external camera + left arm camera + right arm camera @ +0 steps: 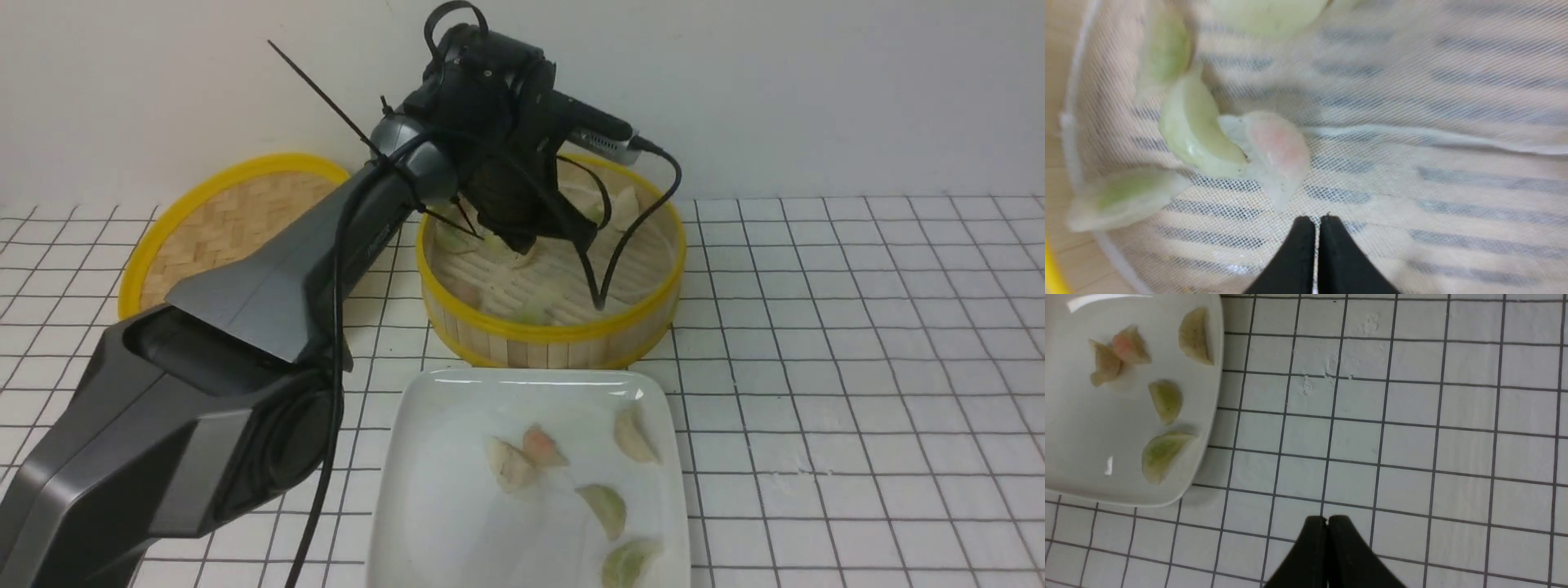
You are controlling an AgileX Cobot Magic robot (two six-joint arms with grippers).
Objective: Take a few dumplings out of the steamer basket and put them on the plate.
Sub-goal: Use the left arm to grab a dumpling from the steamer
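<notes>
Front view: the left arm (269, 286) reaches from the near left across to the basket (555, 333), which stands in the far middle of the desk (857, 367). The left end effector (522, 242) dips inside the rim, so the arm is plainly after another piece. The lid (237, 212) lies off at the far left, leaving the basket open from above. The plate (457, 490) sits just near of the basket, which makes for a short carry. Five dumplings (604, 508) lie on its right half, and several more are dimly visible inside the basket.

Left wrist view: the left end effector (1316, 222) has its tips pressed together over the mesh liner (1412, 171). No dumpling sits between them. A pink dumpling (1276, 149) lies just beyond the tips and touches a green dumpling (1196, 134), with more green ones further off near the wall. I judge the close caught nothing, or at most a pinch of liner; which of the two I cannot tell. Those two touching pieces may drag each other in a grasp.

Right wrist view: the right end effector (1327, 520) is also closed and empty. It hangs over bare desk to the right of the plate (1069, 457), parked clear of the left arm's path.
</notes>
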